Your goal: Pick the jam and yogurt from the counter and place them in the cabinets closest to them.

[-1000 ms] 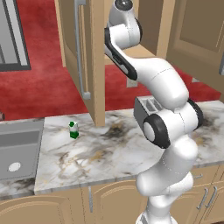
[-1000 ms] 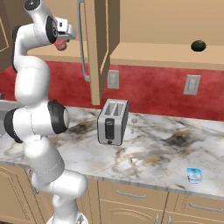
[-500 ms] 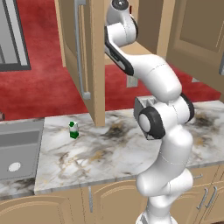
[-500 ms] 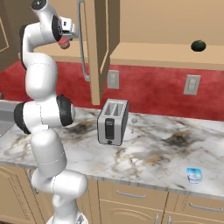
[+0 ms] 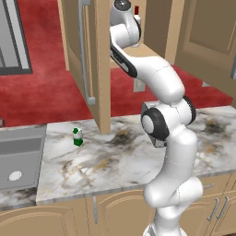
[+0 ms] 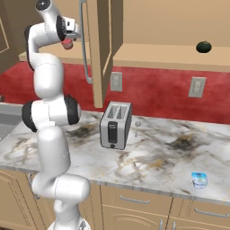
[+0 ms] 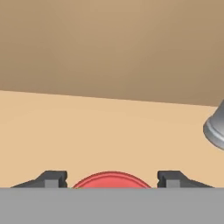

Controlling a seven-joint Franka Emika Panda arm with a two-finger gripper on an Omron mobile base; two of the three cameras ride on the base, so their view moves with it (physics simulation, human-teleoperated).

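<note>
My gripper [image 7: 111, 177] is raised to the open wall cabinets [image 5: 97, 69], just above the lower shelf [image 7: 109, 127]. The jam [image 7: 111, 181], a small red pot, sits between the two fingertips, with the gripper closed on it. From the base cameras the jam [image 6: 67, 43] shows red under the hand [image 6: 71, 30], and a red-capped bottle in the cabinet peeks out beside the wrist. The yogurt [image 6: 199, 179], a tiny white and blue cup, stands on the counter near its front right edge.
A silver toaster [image 6: 116, 125] stands mid-counter under the open door. A green-and-white container [image 5: 77, 137] sits near the sink [image 5: 18, 156]. A dark green round object [image 6: 203, 46] rests on the cabinet shelf to the right. A grey metal piece [image 7: 215, 129] juts in at the right.
The arm has straightened more upright and carried the jam slightly right and forward, deeper into the cabinet. The fingers still hold the pot.
</note>
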